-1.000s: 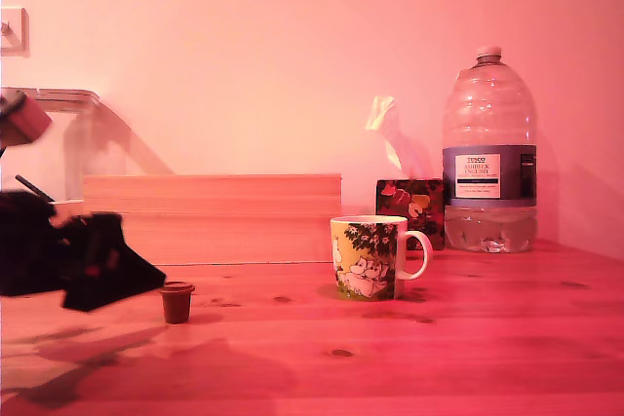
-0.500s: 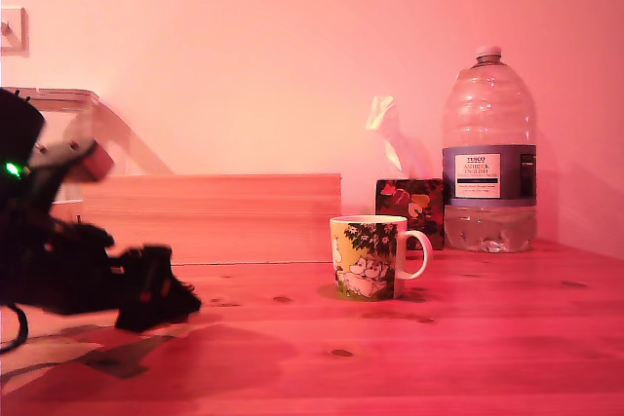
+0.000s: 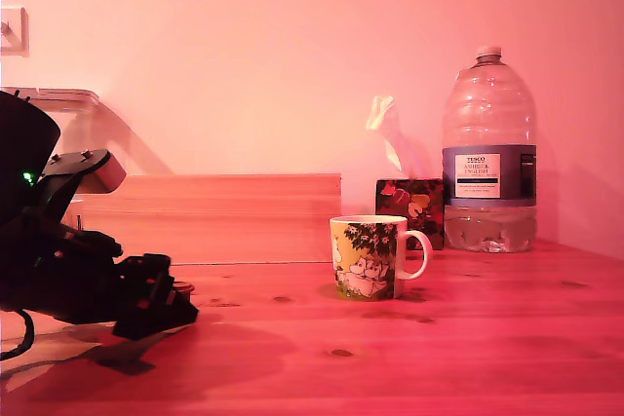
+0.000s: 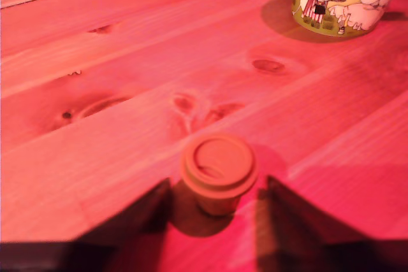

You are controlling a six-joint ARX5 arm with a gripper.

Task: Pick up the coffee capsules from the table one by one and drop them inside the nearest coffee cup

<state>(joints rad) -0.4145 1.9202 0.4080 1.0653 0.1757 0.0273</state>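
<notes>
In the last second I've lowered the black gripper (image 3: pixel 156 307) to the knotty pine tabletop (image 3: pixel 458 358), so its unclenched jaws now flank the small brown tapered coffee capsule (image 4: pixel 218 170), upright and well apart from the white cartoon-printed ceramic mug (image 3: pixel 369 257), ready for closing.

- A plain wall (image 3: pixel 244 46) fills the back of the exterior view, washed in pink-red light that tints everything.
- A small pale fitting (image 3: pixel 12 31) sits high on the wall at the exterior view's left.
- The table (image 3: pixel 468 358) is knotty pine with visible grain and dark knots.
- 1 long plain wooden box (image 3: pixel 224 216) lies across the table's far side.
- To the exterior view's right of it stand 1 patterned tissue box (image 3: pixel 409 204), a tissue (image 3: pixel 388 129) sticking up from it, and 1 large clear water bottle (image 3: pixel 488 153) with a label.
- A clear container (image 3: pixel 73 124) shows behind the wooden box's left end.
</notes>
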